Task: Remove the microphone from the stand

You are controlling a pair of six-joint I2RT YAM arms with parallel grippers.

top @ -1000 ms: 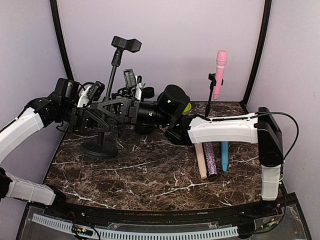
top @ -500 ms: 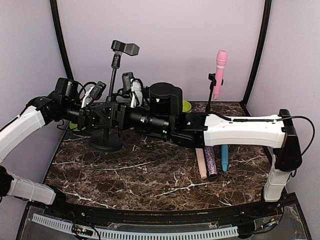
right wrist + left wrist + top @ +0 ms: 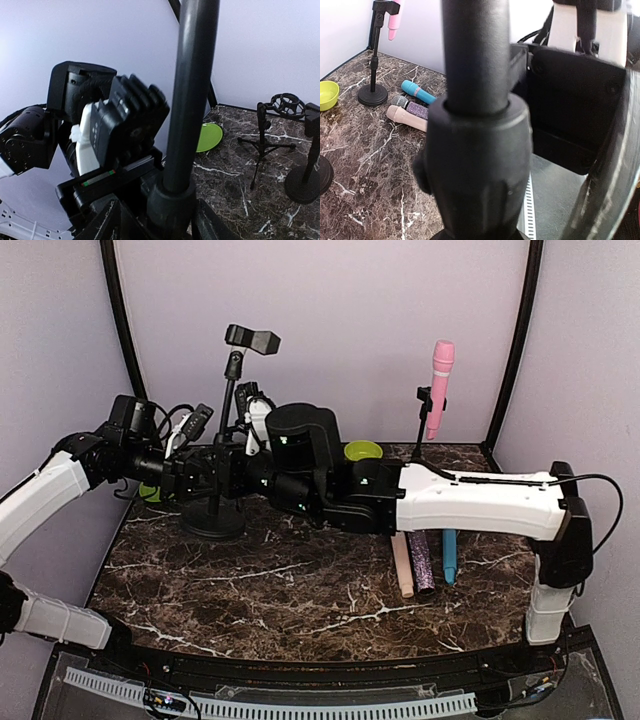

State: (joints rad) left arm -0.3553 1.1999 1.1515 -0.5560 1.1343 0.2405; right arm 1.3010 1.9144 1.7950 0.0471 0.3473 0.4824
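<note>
Back left, the left gripper [image 3: 214, 475] is clamping the empty stand [image 3: 226, 405], seemingly steadying it; the right gripper [image 3: 161, 222] is straddling it, grip unclear. The pink microphone [image 3: 441, 375] is sitting in the far stand [image 3: 420, 435].

Marble table [image 3: 300, 590] bears stands [image 3: 212, 523], three loose microphones [image 3: 421, 562], bowl [image 3: 362, 451].

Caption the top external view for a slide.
Both arms meet at the black microphone stand, clip empty; the pink microphone stands clipped at back right.
</note>
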